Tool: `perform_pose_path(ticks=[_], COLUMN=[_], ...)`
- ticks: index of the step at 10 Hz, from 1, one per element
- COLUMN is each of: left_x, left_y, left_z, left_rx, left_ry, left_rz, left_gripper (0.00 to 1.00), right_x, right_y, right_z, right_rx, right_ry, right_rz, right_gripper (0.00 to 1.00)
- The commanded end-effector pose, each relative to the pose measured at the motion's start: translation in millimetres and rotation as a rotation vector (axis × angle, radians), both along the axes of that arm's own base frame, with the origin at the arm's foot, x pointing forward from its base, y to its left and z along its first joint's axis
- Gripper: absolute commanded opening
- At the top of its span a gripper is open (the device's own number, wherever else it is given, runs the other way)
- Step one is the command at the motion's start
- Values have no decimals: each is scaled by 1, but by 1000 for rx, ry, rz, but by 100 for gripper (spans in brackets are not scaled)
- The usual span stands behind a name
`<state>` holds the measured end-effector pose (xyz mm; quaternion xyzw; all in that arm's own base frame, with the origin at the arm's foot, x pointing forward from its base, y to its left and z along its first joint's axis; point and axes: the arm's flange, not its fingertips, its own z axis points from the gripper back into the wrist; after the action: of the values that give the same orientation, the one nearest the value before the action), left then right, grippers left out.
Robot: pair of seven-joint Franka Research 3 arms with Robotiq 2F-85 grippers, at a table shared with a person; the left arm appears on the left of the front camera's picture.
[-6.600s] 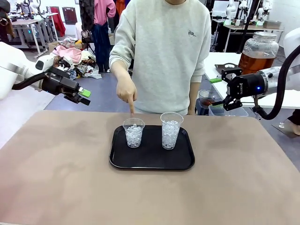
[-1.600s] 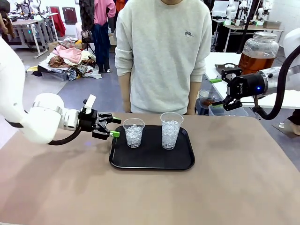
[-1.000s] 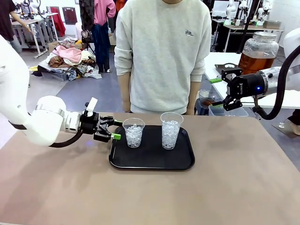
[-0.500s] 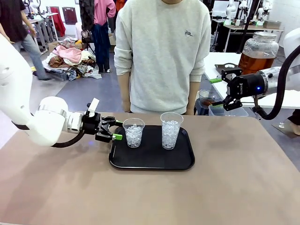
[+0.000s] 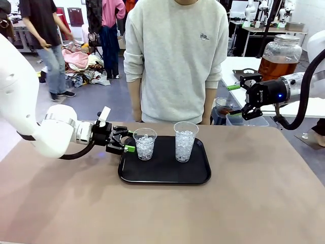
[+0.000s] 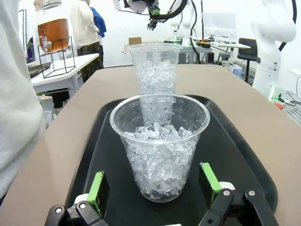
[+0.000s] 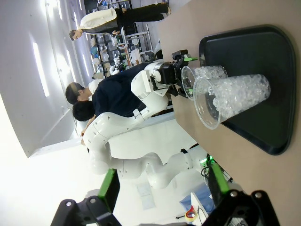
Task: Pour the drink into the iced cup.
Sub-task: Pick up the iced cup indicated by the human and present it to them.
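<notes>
Two clear iced cups stand on a black tray (image 5: 164,175): a short cup (image 5: 145,144) on the left and a taller cup (image 5: 185,141) on the right. My left gripper (image 5: 128,141) is open and low at the tray's left edge. In the left wrist view its green pads (image 6: 98,190) stand either side of the short cup (image 6: 160,146), with a gap on both sides. The drink (image 5: 277,66) is amber liquid in a glass dispenser jar with a silver lid, on a side table at the far right. My right gripper (image 5: 234,100) hangs open beside that table, holding nothing.
A person in a grey sweatshirt (image 5: 177,56) stands at the table's far edge behind the tray, arms down. A white side table (image 5: 310,107) carries the jar on its wire stand. The brown tabletop (image 5: 152,213) spreads wide in front of the tray.
My left gripper has come down and to the right until its pads flank the short cup. The person's pointing hand has been withdrawn. The right arm has not moved.
</notes>
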<state>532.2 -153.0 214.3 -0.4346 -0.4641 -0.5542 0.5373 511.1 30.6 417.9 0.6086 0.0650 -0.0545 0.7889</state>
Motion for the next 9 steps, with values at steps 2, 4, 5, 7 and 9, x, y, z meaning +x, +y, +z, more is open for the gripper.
perform_pose_path(ticks=[2, 4, 5, 7, 9], left_x=[2, 2, 2, 3, 5], left_y=[-9, -13, -17, -23, -29], left_z=[-4, -4, -4, -4, -4], left_rx=[1, 0, -2, 1, 1], left_ry=[-8, -1, 2, 5, 9], left_rz=[-31, -49, -62, -74, -83], left_gripper=[100, 100, 100, 100, 100], right_x=[0, 0, 0, 0, 0], right_y=[0, 0, 0, 0, 0], right_z=[1, 1, 1, 1, 1], right_rx=[1, 1, 1, 1, 1], right_ry=[0, 0, 0, 0, 0], right_rz=[-1, -1, -1, -1, -1], right_gripper=[100, 100, 100, 100, 100])
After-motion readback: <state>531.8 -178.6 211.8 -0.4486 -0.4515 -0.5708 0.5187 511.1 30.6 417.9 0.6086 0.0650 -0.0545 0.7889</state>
